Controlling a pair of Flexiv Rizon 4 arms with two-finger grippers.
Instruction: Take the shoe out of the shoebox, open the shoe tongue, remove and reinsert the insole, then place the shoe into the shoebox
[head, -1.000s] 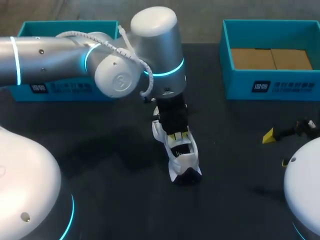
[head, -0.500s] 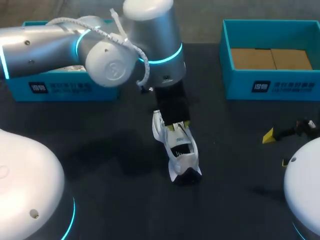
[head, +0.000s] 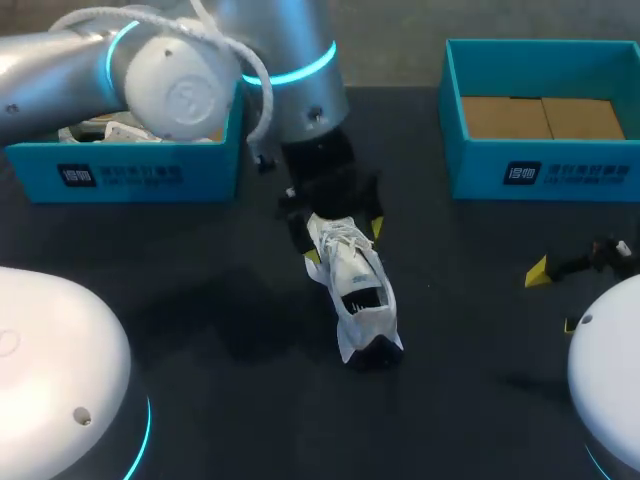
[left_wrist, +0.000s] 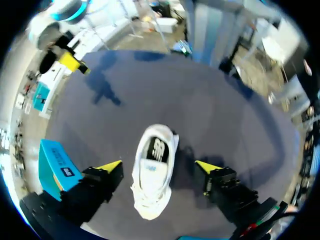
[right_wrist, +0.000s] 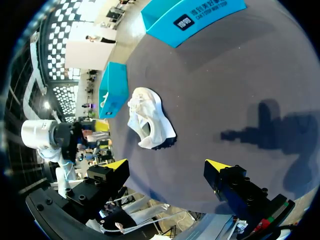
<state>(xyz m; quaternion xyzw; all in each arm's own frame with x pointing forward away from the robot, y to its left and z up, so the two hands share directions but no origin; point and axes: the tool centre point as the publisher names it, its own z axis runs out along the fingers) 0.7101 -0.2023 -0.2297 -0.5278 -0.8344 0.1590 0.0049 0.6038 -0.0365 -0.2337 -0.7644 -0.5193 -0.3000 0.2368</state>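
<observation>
A white shoe (head: 357, 296) stands on the dark table, its laced front toward the far side and its open heel end toward me. The left wrist view looks down into the shoe (left_wrist: 152, 175), where a printed insole shows. My left gripper (head: 344, 243) hangs over the laced end, open, its yellow fingertips (left_wrist: 111, 166) wide on either side and clear of the shoe. My right gripper (head: 553, 298) stands open near the table's right edge with nothing in it. From the right wrist view the shoe (right_wrist: 150, 120) lies well ahead of that gripper (right_wrist: 167, 164).
A teal shoebox (head: 135, 170) at the far left holds white items. A second teal box (head: 545, 165) at the far right shows a bare cardboard floor. My left arm reaches over the left box.
My left gripper has opened wide, let go of the shoe's opening and drawn up and back toward the far left. The shoe stays in place. The right arm has not moved.
</observation>
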